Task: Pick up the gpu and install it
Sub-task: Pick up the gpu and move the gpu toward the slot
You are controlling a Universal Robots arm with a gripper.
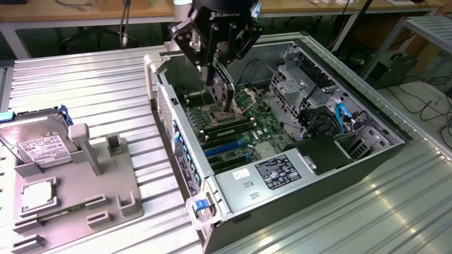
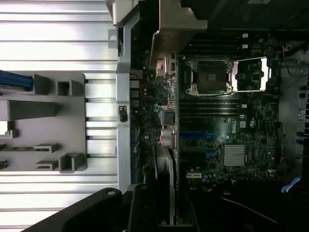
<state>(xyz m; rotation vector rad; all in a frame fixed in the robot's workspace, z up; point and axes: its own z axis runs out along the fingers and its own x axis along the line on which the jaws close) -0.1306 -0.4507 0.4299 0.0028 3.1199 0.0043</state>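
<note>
The gpu [image 1: 222,93] hangs upright and on edge over the open computer case [image 1: 332,63], well above the motherboard [image 1: 265,127] near the memory slots. My gripper [image 1: 216,69] reaches down from above and is shut on the card's upper part. In the wrist view the gpu [image 2: 166,159] shows edge-on as a long narrow strip, its silver end bracket [image 2: 176,29] toward the case's rear wall, with a black finger [image 2: 142,208] beside it. Blue expansion slots [image 1: 226,147] lie a little nearer the case's front than the card. The open processor socket [image 2: 212,75] sits beside the card's line.
A grey parts fixture [image 1: 106,201] stands on the ribbed metal table [image 1: 92,90] at the exterior view's left, carrying a silver hard drive [image 1: 35,142] and a square processor chip [image 1: 39,194]. Inside the case are a drive cage [image 1: 297,79], blue cables [image 1: 342,114] and a black shroud [image 1: 321,153].
</note>
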